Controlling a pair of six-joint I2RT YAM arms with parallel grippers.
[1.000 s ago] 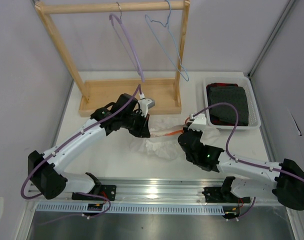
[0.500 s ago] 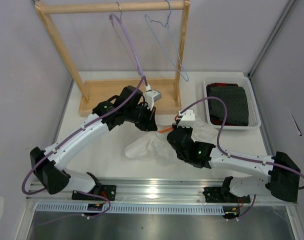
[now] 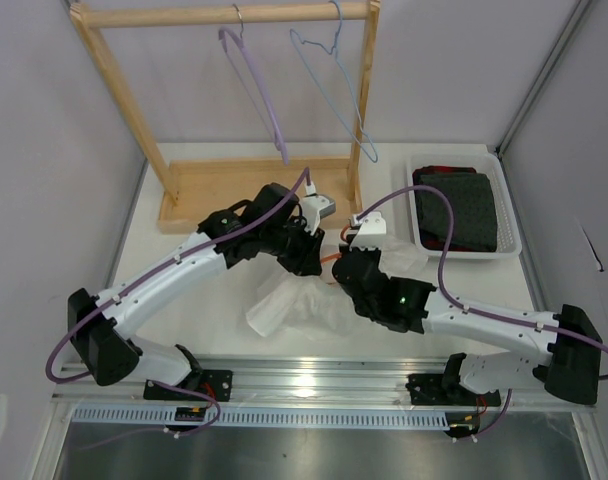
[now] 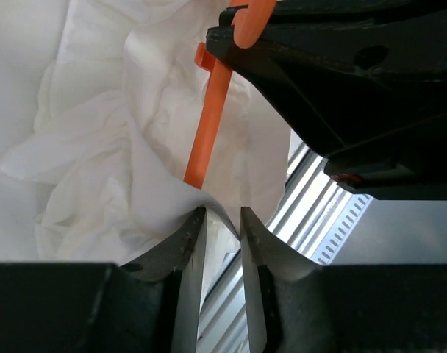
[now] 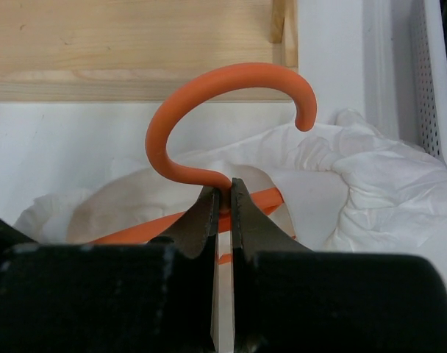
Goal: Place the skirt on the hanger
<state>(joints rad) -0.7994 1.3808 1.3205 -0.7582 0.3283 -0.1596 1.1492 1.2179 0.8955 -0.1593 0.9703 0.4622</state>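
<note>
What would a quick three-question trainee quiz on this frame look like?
1. True or false: the right tool is shut on the hanger just below its hook.
2. Short answer: which tool has its fingers apart at the edge of the skirt?
3. The dark cloth lies: A in the tray; B on the hanger; C on the skirt.

Key: 1 true. 2 the left tool. 3 A.
</note>
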